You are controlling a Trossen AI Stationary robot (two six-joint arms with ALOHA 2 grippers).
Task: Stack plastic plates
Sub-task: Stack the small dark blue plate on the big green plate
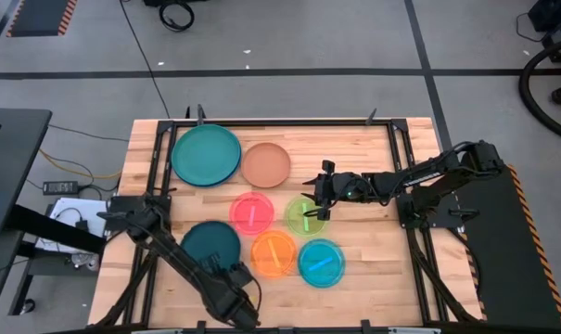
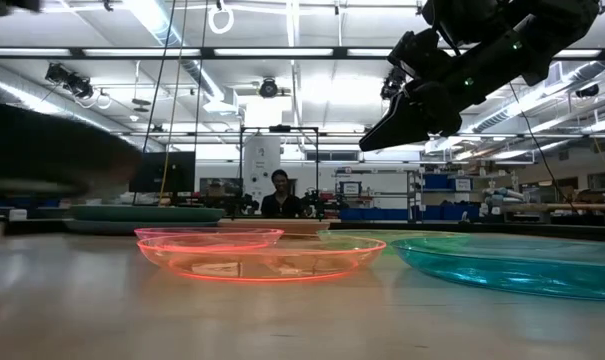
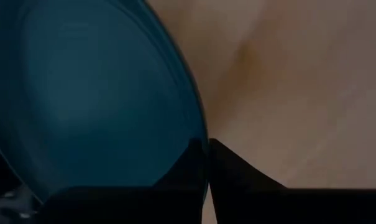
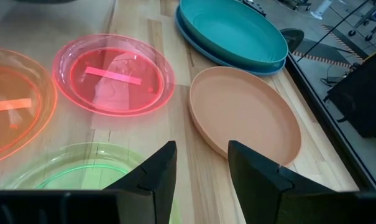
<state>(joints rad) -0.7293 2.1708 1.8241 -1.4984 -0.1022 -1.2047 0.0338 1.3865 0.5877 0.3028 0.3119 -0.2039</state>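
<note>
The dark teal plate (image 1: 209, 243) (image 3: 94, 93) is in my left gripper (image 1: 235, 275) (image 3: 207, 155), near the table's near-left part. In the low view it is a dark blur (image 2: 42, 150) above the tabletop. My right gripper (image 1: 317, 199) (image 4: 200, 168) is open and hovers raised (image 2: 382, 130) over the green plate (image 1: 306, 216), touching nothing. The tan plate (image 1: 265, 164) lies flat ahead of it. The teal plate (image 1: 206, 155) rests on the blue one (image 4: 194, 37) at the far left. Pink (image 1: 252, 211), orange (image 1: 274, 253) and light blue (image 1: 321, 263) plates lie flat mid-table. My left gripper pinches the dark teal plate's rim (image 3: 200, 134) between its two fingers, one on the inner face and one on the outer. The hold is on the plate's near-right edge. The plate is lifted clear of the table.
Black frame rails (image 1: 401, 186) run along the table's left and right sides. Bare wood (image 1: 373, 269) lies to the right of the light blue plate and along the near edge. A person (image 2: 279, 195) sits in the room far behind the table.
</note>
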